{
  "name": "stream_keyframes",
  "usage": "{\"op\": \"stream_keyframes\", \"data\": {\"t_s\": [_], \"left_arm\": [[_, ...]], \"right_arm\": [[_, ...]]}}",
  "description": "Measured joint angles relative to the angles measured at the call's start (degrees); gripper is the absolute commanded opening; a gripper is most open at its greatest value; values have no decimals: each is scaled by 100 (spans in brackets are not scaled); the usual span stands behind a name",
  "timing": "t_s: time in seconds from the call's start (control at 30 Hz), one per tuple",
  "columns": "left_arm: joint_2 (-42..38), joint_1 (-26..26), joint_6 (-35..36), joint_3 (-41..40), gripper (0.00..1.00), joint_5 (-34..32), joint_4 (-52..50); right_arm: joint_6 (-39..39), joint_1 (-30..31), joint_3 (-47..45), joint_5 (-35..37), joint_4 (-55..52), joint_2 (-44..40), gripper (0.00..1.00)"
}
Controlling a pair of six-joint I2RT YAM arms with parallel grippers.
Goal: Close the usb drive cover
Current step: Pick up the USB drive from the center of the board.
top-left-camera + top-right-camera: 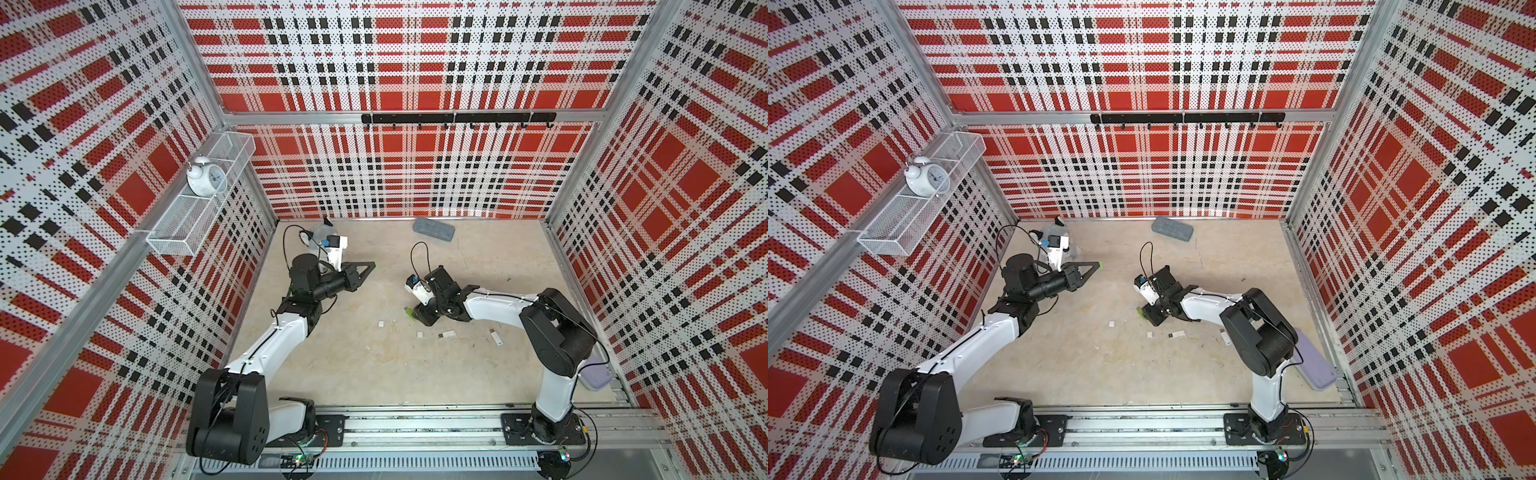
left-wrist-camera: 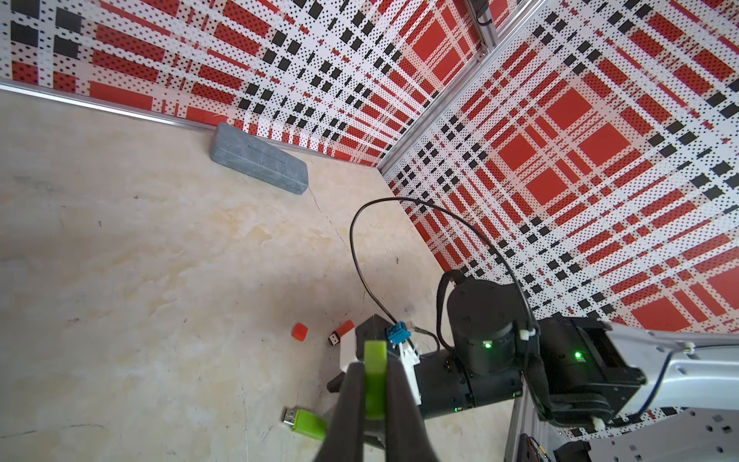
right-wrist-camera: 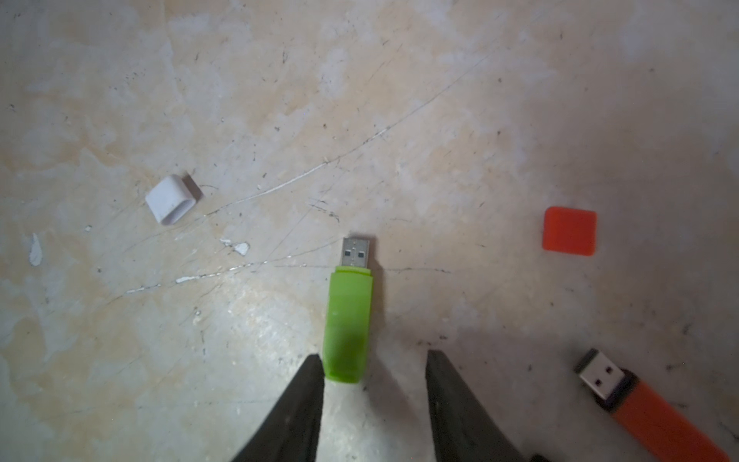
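My left arm is up off the table (image 1: 353,365), elbow bent, forearm reaching toward the middle, wrist about level. The left gripper (image 2: 375,362) is clamped on the green cap (image 2: 375,384), which sits upright between the two fingers and pokes out past the tips. In a top view the cap shows as a small green dot at the gripper's tip (image 1: 375,264).

My right arm reaches in from its base, wrist bent down, with the right gripper (image 3: 372,360) low over the table. Its jaws stand apart. The green usb drive (image 3: 348,320) lies flat between them, uncapped, plug pointing away from the gripper. Its back end is right against one finger, with a clear gap to the other, so it isn't gripped.

An orange cap (image 3: 570,231), an orange drive (image 3: 640,404) and a white cap (image 3: 171,199) lie near it, all apart
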Motion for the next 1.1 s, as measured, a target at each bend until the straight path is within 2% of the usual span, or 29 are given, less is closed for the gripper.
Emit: {"op": "stream_keyframes", "data": {"t_s": [0.37,0.8,1.0,1.1], "left_arm": [[-22,63,-24,-52,0,-22,15],[-164,133,-31,-181,0,-22,39],[-164,133,-52,-181,0,-22,39],[-164,133,-59,-181,0,-22,39]], "right_arm": [[118,199,356,219,-219,374,49],[48,260,404,444,-256,450,34],[-79,260,404,472,-260,450,36],[-164,260,404,466,-264,457,34]]}}
